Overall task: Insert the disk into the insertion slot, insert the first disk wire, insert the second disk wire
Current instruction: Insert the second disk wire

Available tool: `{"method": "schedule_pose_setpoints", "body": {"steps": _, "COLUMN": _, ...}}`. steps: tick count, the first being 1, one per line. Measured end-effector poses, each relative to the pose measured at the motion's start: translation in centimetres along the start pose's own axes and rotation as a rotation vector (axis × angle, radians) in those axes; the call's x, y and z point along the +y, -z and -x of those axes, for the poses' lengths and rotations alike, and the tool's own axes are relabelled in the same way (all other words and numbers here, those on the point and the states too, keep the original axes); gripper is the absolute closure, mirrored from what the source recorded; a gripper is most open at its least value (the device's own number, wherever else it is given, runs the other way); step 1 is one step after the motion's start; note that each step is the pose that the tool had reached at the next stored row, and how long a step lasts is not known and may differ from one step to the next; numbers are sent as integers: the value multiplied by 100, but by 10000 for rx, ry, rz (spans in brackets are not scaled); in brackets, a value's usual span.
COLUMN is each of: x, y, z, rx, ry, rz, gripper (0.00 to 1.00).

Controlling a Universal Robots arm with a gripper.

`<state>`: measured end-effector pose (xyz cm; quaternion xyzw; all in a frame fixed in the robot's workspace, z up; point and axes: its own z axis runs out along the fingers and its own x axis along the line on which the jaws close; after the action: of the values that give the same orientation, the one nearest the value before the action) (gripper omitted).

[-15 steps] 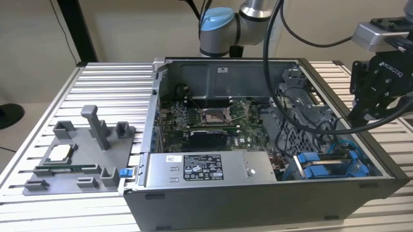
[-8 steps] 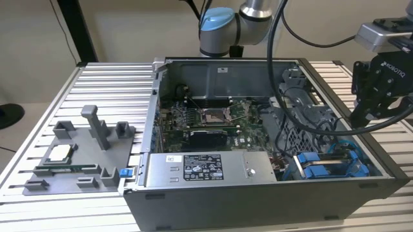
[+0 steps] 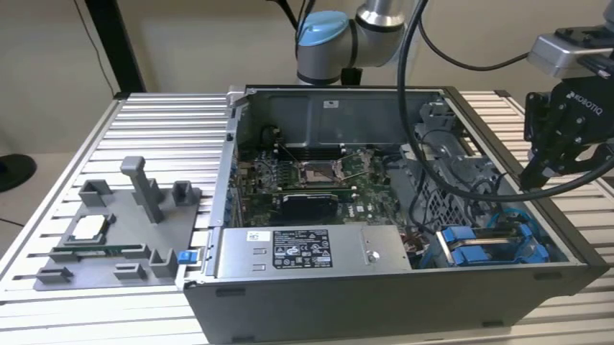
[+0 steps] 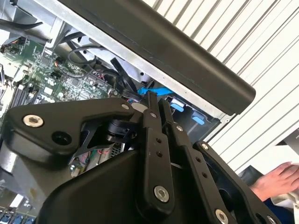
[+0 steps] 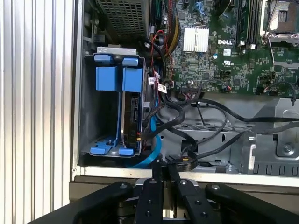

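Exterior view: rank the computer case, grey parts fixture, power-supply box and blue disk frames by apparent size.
1. computer case
2. grey parts fixture
3. power-supply box, not far behind the fixture
4. blue disk frames, clearly smallest

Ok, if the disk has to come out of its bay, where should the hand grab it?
Probably the blue frame, by its end tabs, reaching through the open side of the case: the disk stands on edge, flat faces boxed in, only a thin edge exposed.
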<state>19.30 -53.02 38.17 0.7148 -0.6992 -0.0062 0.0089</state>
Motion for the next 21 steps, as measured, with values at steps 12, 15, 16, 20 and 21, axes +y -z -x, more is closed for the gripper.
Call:
{"method": "schedule_pose_setpoints", "body": {"steps": 12, "x": 37, "y": 19, "z": 1, "rx": -16, "ry": 1, "rz": -2, "gripper": 100}}
{"method": "schedule_pose_setpoints", "body": {"steps": 15, "x": 66, "y": 56, "z": 1, "rx": -35, "ry": 1, "rz": -4, "gripper": 100}}
{"method": "schedule_pose_setpoints", "body": {"steps": 16, "x": 76, "y": 73, "z": 1, "rx": -41, "ry": 1, "rz": -5, "gripper": 100}}
{"method": "schedule_pose_setpoints", "body": {"steps": 20, "x": 118, "y": 142, "z": 1, "rx": -68, "ry": 2, "rz": -8, "gripper": 100}}
{"method": "schedule_pose_setpoints", "body": {"steps": 21, "x": 129, "y": 162, "z": 1, "rx": -74, "ry": 2, "rz": -9, "gripper": 100}}
